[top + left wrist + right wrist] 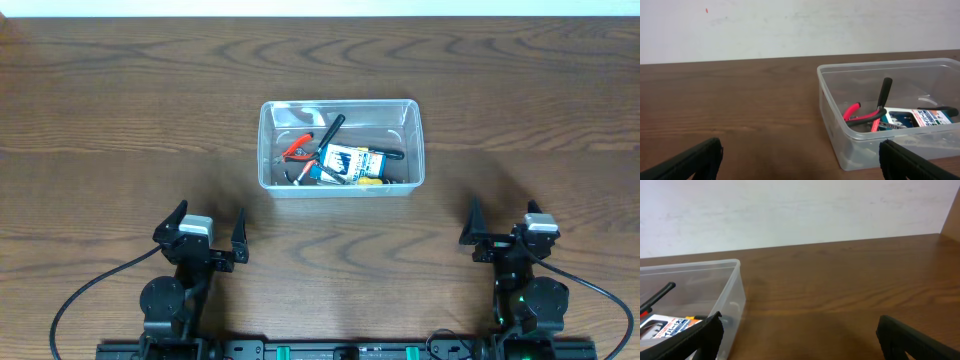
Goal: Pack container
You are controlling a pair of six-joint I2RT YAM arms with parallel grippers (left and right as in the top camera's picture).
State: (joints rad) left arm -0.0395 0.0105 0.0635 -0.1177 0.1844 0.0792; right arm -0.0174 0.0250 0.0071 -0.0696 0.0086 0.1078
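The container [340, 187] sits on the wooden table [120, 120], and only the overhead view shows all of its contents. Inside are red-handled pliers [297, 148] at its left end, a black-handled tool [330, 132] lying aslant, a blue-and-white box [348, 160] in the middle and a small yellow piece [371, 182] against its near wall.

The left gripper [210, 228] is nearer than the container and to its left. The right gripper [503, 228] is nearer and to its right. Both are well apart from it, spread wide and holding nothing.

The left wrist view adds the side-on look: the pliers' handles and the black handle tilt up from the container's floor. The right wrist view catches only 1 corner of the container, with part of the box and the tip of the black handle. The yellow piece shows in neither wrist view.
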